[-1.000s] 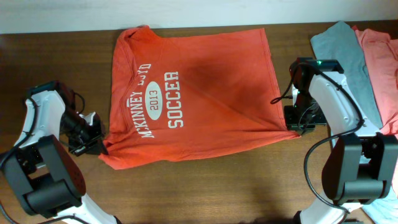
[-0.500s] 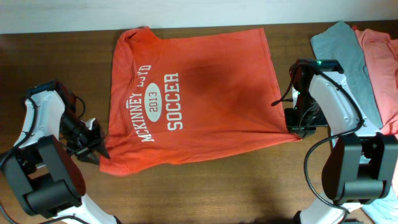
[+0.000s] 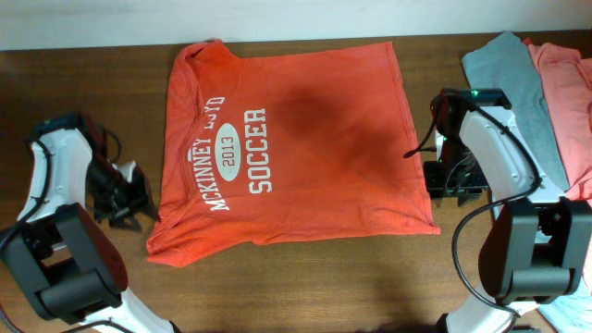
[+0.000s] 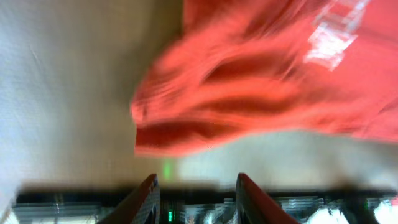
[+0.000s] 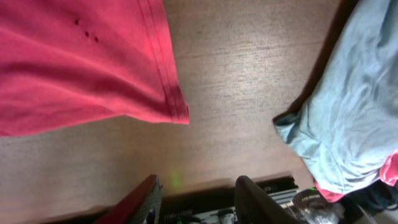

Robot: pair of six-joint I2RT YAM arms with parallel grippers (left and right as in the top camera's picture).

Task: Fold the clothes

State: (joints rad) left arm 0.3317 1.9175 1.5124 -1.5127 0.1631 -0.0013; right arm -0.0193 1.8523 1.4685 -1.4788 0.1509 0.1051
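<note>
The orange-red T-shirt (image 3: 287,148) with white "SOCCER 2013" lettering lies spread flat on the wooden table. My left gripper (image 3: 137,196) is open and empty just left of the shirt's lower left corner (image 4: 186,124); the left wrist view is blurred. My right gripper (image 3: 448,181) is open and empty just right of the shirt's lower right corner (image 5: 168,99). A grey-blue T-shirt (image 3: 518,83) and a salmon-pink T-shirt (image 3: 569,92) lie piled at the far right; the grey-blue one also shows in the right wrist view (image 5: 354,112).
The wooden table (image 3: 305,287) runs from the back wall edge to the front. The right arm stands between the orange-red shirt and the pile of shirts. The arm bases stand at both front corners.
Both grippers have let go of the shirt's lower corners and drawn slightly outward. The shirt's bottom hem, pulled taut before, now lies flat and relaxed.
</note>
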